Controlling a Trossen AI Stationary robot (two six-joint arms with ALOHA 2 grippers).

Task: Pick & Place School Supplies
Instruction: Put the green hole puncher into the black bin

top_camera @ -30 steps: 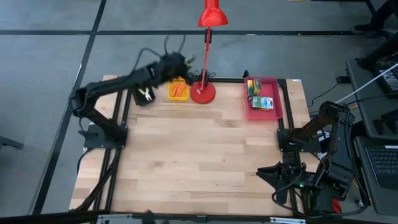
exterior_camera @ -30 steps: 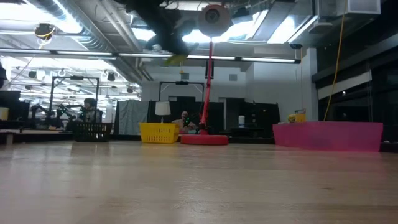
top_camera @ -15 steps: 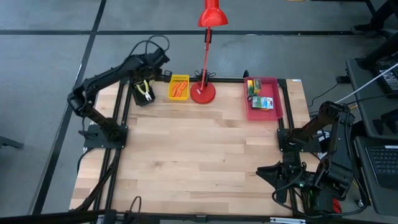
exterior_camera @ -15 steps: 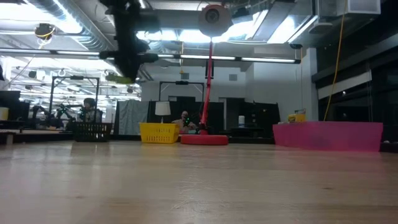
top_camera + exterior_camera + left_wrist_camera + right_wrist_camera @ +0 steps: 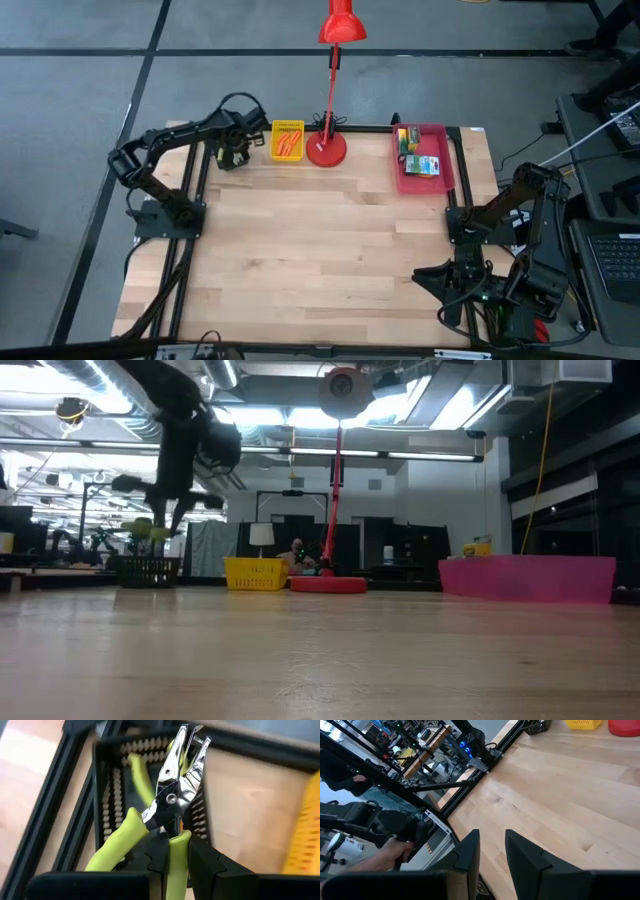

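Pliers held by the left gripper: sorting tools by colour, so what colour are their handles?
Lime green, on the steel-jawed pliers gripped by the left gripper; clearest in the left wrist view.

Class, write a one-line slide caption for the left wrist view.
Left gripper clamps one lime-green handle of the pliers above the black tray.

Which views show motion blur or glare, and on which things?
Left wrist view: the black tray is smeared, the pliers stay fairly sharp, their metal glinting. Low view: the left gripper is a dark blurred shape against bright ceiling lights. High view: evenly lit.
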